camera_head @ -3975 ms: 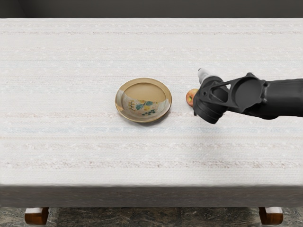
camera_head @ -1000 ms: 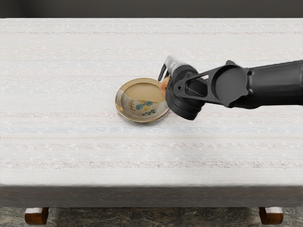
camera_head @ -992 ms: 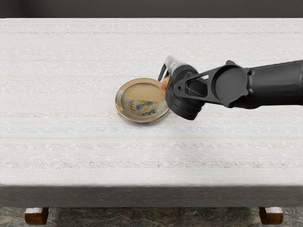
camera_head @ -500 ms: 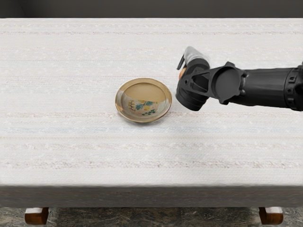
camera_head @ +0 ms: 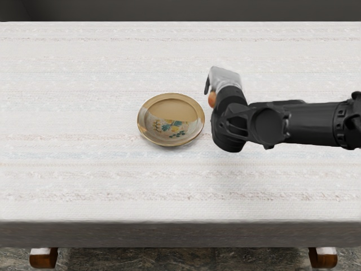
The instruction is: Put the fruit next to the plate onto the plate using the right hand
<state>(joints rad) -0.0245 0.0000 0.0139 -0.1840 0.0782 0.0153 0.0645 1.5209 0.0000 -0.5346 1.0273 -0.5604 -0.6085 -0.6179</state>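
The white-clothed table (camera_head: 84, 169) fills nearly the whole view. My right arm (camera_head: 304, 122) reaches in from the right edge, dark and bulky, with the wrist turned toward the middle. The gold-rimmed plate (camera_head: 171, 119) with a painted pattern sits near the table's center, with nothing on it. My right hand (camera_head: 221, 87) is just right of its rim, my fingers (camera_head: 207, 84) clamped on the fruit (camera_head: 211, 100). Only an orange sliver of it shows, beside the plate and not on it.

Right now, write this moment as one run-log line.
right hand: shut on fruit | fruit: just right of plate, not on it
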